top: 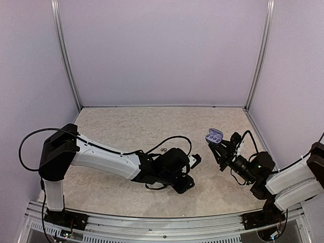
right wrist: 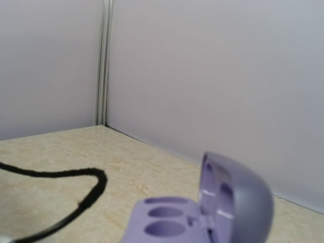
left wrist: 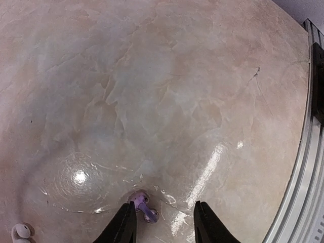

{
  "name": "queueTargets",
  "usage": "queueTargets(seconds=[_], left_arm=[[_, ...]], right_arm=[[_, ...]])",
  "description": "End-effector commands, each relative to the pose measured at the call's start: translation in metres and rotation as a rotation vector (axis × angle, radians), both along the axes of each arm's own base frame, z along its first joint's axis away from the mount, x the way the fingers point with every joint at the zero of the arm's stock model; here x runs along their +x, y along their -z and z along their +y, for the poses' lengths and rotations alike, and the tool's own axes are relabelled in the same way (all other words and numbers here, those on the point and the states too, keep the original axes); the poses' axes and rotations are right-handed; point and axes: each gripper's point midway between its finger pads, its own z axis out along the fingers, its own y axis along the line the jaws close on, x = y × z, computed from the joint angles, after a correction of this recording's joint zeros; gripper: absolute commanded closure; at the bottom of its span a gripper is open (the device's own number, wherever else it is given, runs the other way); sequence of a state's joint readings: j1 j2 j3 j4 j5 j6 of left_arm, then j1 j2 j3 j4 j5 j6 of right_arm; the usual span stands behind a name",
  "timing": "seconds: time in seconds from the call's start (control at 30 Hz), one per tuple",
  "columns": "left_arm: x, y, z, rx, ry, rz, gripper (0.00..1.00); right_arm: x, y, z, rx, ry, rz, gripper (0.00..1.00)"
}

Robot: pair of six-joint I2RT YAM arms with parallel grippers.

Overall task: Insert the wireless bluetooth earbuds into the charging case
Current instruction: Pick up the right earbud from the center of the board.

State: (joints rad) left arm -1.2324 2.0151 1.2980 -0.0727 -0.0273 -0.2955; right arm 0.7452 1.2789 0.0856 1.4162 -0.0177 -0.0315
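LEFT CLAW POISED OVER PURPLE BUD: My left claw (left wrist: pixel 164 205) hangs low over the marbled table (left wrist: pixel 152 76). Its 2 fingers (left wrist: pixel 126 223) are parted and grip nothing. A small purple earbud (left wrist: pixel 142 203) lies on the surface between them, just beside 1 finger and well apart from the other; I cannot tell whether it touches. A white earbud (left wrist: pixel 21 232) lies at the edge of that wrist view, beyond the nearer finger. Across the table my right claw (top: pixel 218 149) looks clenched on the open purple charging case (right wrist: pixel 202 212), which appears held clear of the surface. Its lid (right wrist: pixel 238 197) is tipped back and its sockets (right wrist: pixel 164 211) show empty. I judge the step in hand to be the pick-up of the purple bud. To do it well I should first shift sideways until the bud sits midway between the fingers; closing from here would likely let 1 finger shove or roll it. Then I should sink until the tips nearly meet the table and close slowly on the rounded body, since so small and glossy a thing could squirt free. The right claw should keep the case steady, sockets facing up.
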Motion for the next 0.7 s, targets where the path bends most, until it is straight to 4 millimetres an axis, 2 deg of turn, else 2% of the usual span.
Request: queueTargets(seconds=[0.0, 0.3, 0.67], left_arm=[[0.002, 0.010, 0.003, 0.049, -0.030, -0.015, 0.59], [0.005, 0.016, 0.003, 0.069, -0.044, -0.011, 0.60], [0.006, 0.021, 0.003, 0.087, -0.042, -0.008, 0.67]], right_arm=[[0.001, -0.001, -0.005, 0.014, 0.016, 0.006, 1.00], [0.002, -0.002, -0.006, 0.016, 0.019, 0.003, 1.00], [0.002, -0.002, -0.006, 0.015, 0.021, 0.004, 1.00]])
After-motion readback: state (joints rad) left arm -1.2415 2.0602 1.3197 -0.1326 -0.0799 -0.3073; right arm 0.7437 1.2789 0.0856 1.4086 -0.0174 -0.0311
